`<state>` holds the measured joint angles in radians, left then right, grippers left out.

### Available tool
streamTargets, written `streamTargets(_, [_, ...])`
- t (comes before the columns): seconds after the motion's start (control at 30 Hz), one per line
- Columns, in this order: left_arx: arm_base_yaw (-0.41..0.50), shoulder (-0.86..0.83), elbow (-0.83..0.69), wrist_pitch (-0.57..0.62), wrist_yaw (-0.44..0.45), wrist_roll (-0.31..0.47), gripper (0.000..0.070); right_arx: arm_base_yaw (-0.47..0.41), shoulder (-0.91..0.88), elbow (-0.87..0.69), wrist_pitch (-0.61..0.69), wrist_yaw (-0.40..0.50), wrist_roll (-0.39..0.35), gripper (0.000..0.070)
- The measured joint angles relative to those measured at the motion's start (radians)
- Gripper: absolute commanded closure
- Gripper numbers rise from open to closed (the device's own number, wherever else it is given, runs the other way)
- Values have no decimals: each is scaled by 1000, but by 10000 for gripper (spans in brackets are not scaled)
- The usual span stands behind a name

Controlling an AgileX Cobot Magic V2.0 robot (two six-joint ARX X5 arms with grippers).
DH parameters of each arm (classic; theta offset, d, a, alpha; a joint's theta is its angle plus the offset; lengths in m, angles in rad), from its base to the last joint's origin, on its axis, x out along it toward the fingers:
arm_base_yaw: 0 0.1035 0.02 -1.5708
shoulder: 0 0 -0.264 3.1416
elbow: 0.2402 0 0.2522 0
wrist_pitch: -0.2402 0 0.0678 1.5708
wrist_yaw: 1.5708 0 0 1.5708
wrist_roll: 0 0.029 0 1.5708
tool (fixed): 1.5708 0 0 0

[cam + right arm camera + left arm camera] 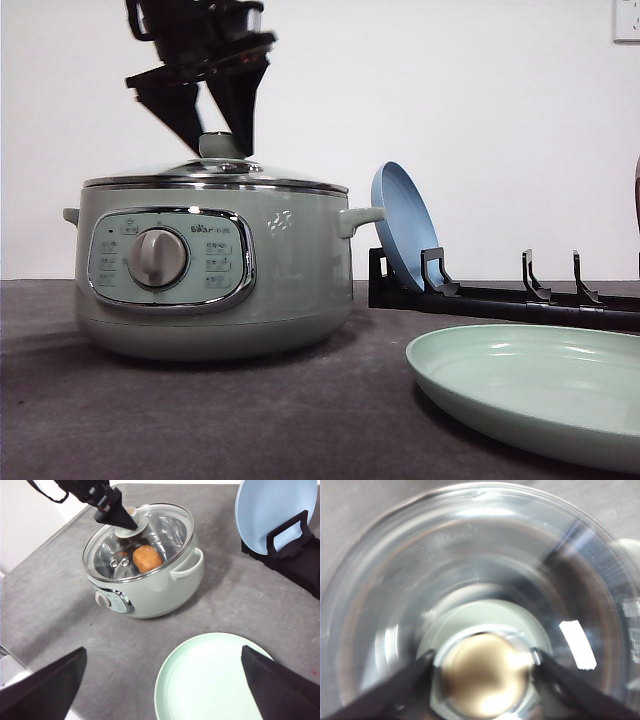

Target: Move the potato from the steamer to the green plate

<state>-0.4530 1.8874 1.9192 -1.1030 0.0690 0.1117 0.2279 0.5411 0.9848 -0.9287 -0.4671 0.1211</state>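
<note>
One sage-green round electric steamer (215,270), with one knobbed glass lid (150,535) and one silver dial (157,258). One orange-brown oval potato (147,559). Two round plates: one pale mint-green plate (530,390), one blue plate (402,222). One black slotted dish rack (520,298). One grey bench (200,420).

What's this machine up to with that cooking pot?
The robot's left gripper has its two black fingers on either side of the knob of the glass lid, which sits on the sage-green electric steamer. An orange-brown potato lies inside, under the lid. The right gripper hangs open above the pale green plate, which holds nothing. A blue plate stands in a black rack.
</note>
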Motion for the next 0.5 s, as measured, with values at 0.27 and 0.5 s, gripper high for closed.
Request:
streamTargets(0.27, [-1,-1,1,0,-3,17,681,0,0,0,0,0,0,75])
streamTargets(0.5, [-1,0,14,-17,-4,20,700,0,0,0,0,1,0,75])
